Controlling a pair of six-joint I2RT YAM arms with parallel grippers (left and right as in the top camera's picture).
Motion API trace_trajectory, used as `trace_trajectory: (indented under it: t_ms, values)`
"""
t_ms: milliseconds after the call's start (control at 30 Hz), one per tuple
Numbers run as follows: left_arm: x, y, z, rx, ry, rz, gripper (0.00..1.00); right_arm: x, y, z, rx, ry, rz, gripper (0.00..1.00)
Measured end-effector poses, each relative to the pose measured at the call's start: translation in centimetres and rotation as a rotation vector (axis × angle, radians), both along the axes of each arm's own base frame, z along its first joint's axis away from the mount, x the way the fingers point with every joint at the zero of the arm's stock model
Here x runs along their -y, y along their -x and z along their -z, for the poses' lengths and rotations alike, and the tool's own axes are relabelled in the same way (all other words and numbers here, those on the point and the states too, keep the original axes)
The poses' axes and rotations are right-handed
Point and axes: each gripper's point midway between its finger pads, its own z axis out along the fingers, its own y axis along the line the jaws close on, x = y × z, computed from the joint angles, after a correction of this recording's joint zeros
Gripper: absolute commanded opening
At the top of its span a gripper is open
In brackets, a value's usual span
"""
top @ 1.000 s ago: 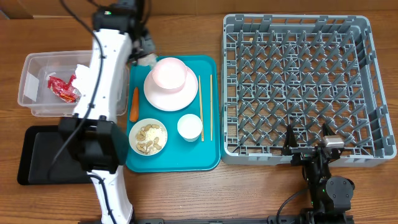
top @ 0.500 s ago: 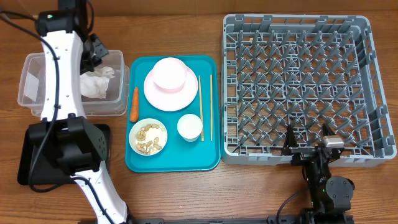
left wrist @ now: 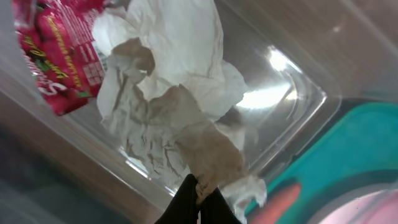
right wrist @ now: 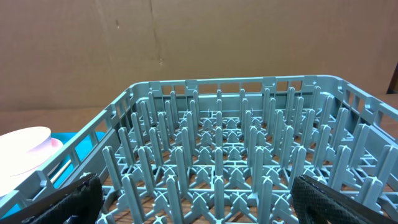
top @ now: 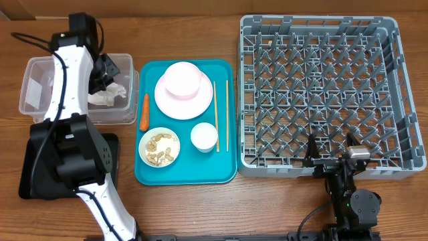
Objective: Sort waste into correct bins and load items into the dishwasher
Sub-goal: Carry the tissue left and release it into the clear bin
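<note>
Crumpled white paper point(top: 107, 94) sits in the clear tub point(top: 33, 75) at upper left, its lower edge pinched by the left hand point(left wrist: 198, 198), beside the red wrapper point(left wrist: 56, 56). The black tray point(top: 25, 182) lies flat at lower left. At centre are an orange carrot point(top: 144, 112) lying lengthwise, beige scraps point(top: 160, 148) in a white bowl point(top: 142, 142), another bowl point(top: 182, 79) on the pink plate point(top: 199, 106), a white cup point(top: 204, 136) and parallel chopsticks point(top: 221, 114). The grey pegged rack point(top: 394, 94) fills the right

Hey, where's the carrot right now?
Overhead view: the carrot lies at the left edge of the teal tray, between the clear tub and the pink plate, just above the scraps bowl.
</note>
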Motion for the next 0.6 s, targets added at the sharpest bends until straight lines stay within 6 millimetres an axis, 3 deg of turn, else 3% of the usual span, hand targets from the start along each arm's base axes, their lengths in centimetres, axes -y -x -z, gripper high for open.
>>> trace_trajectory:
  t_ms: [200, 267, 333, 433, 500, 600]
  values:
    - [0.1, 0.2, 2.0, -0.007, 0.002, 0.0, 0.05, 0.0, 0.0, 0.0, 0.0, 0.0, 0.0, 1.0]
    - [0.1, 0.4, 2.3, -0.013, 0.003, 0.0, 0.11, 0.0, 0.0, 0.0, 0.0, 0.0, 0.0, 1.0]
    - [0.2, 0.5, 2.4, -0.018, 0.007, 0.002, 0.21, 0.0, 0.0, 0.0, 0.0, 0.0, 0.0, 1.0]
    - [0.5, 0.4, 2.4, -0.012, 0.026, 0.014, 0.47, 0.0, 0.0, 0.0, 0.0, 0.0, 0.0, 1.0]
    - [1.0, 0.4, 2.5, -0.011, 0.055, 0.025, 0.57, 0.0, 0.0, 0.0, 0.0, 0.0, 0.0, 1.0]
    - [1.9, 0.8, 2.3, -0.029, 0.101, 0.05, 0.6, 0.0, 0.0, 0.0, -0.001, 0.0, 0.0, 1.0]
